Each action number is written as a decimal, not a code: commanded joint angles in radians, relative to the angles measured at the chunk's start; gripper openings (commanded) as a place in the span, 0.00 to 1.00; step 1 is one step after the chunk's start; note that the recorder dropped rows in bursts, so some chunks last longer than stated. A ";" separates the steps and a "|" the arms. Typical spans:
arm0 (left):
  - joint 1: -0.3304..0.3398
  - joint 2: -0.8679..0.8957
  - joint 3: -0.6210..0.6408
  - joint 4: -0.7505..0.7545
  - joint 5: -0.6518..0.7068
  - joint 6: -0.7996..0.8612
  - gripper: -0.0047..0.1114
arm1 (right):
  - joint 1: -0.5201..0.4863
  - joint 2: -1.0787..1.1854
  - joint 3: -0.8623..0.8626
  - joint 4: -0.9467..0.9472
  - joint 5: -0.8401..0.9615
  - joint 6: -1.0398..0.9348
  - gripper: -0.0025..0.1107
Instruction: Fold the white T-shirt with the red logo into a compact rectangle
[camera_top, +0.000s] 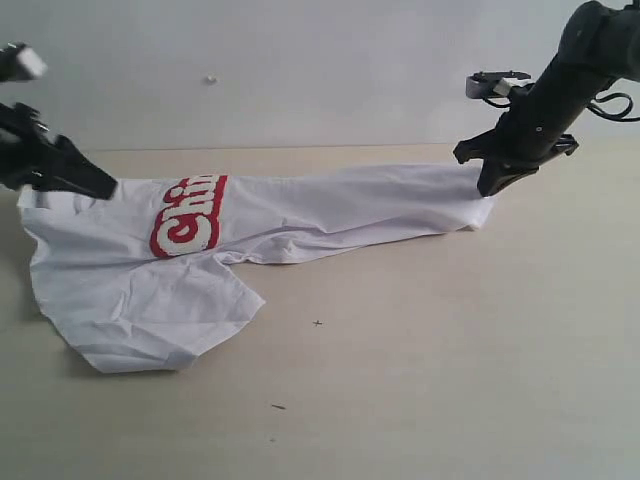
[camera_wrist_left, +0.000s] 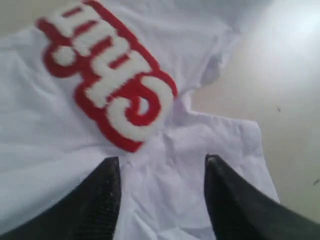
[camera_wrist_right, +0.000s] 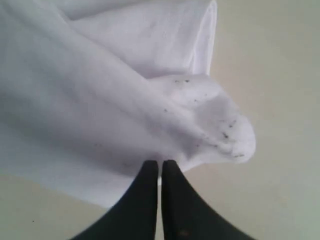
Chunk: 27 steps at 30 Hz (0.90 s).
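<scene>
Soft even daylight, faint shadow beneath the white T-shirt (camera_top: 300, 215), both wrist views blurred, tabletop washed pale

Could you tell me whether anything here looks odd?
Dark specks, perhaps lint or dirt, dot the white T-shirt near the right gripper; a fold cuts off the red logo.

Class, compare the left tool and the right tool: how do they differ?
The left tool has its jaws apart; the right tool has them shut. The left tool is by the red logo; the right tool pinches a plain end of the white T-shirt. Both are black, at the shirt.
</scene>
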 joint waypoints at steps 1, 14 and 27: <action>-0.178 -0.006 0.046 0.143 -0.063 -0.051 0.34 | 0.002 -0.028 -0.008 0.020 0.005 -0.004 0.06; -0.361 0.178 0.106 0.635 -0.176 -0.472 0.04 | 0.002 -0.031 -0.008 0.092 0.031 -0.010 0.06; -0.363 0.118 0.293 0.709 0.081 -0.497 0.04 | 0.002 -0.101 -0.008 0.110 0.068 -0.013 0.06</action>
